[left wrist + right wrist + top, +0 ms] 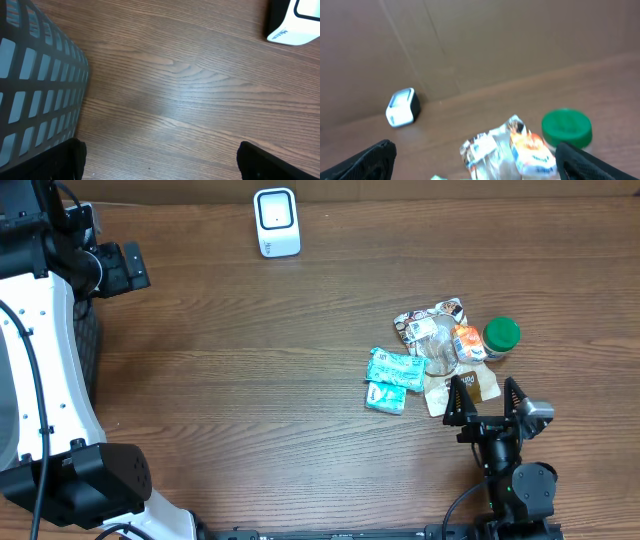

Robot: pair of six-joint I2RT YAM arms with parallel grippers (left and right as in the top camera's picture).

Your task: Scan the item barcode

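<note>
Far left, the mesh basket (35, 95), its inside hidden; the left gripper (135, 268) hangs beside it, fingers (60, 161) spread wide, holding nothing. The scanner (276, 222) sits at the worktop's (250, 380) far edge. Right of centre, the pile: teal packets (395, 375), snack pouches (432, 332), green-lidded jar (501, 335), lid on. Right gripper (487, 398) hovers there, open and empty; best pinch one packet's edge, barcode left uncovered
</note>
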